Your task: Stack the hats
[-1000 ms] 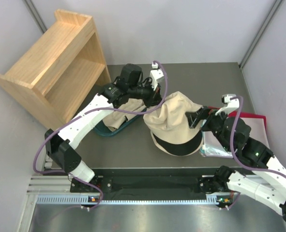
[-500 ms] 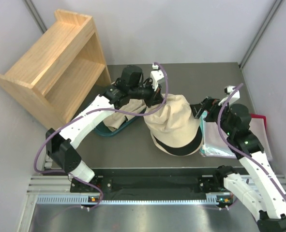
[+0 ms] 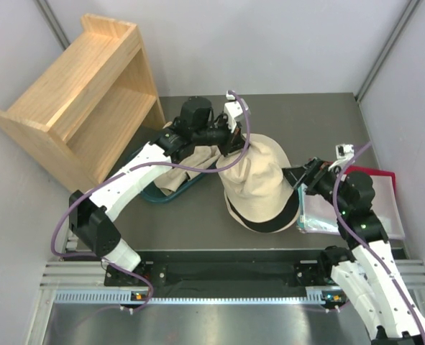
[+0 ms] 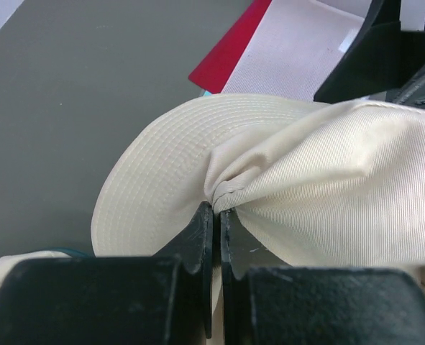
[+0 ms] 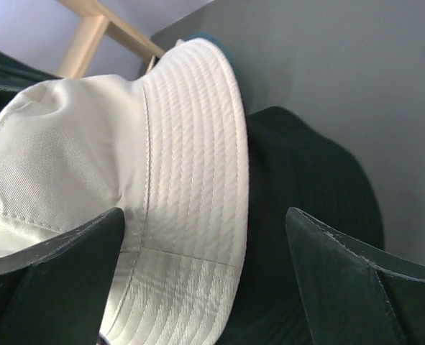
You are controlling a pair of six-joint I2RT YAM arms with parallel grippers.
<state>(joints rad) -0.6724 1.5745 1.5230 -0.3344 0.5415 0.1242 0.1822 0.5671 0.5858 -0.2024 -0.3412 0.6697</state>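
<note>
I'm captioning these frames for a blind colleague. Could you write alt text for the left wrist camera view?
The left hand, shut, pinches a fold of a cream hat, whose stitched brim curves out to the left. Beyond it lie the grey table and a flat red and white item.

Grey table [image 3: 198, 223] bears a teal tub [image 3: 153, 194], a cream hat [image 3: 270, 221]; a red-edged tray [image 3: 380, 177]
</note>
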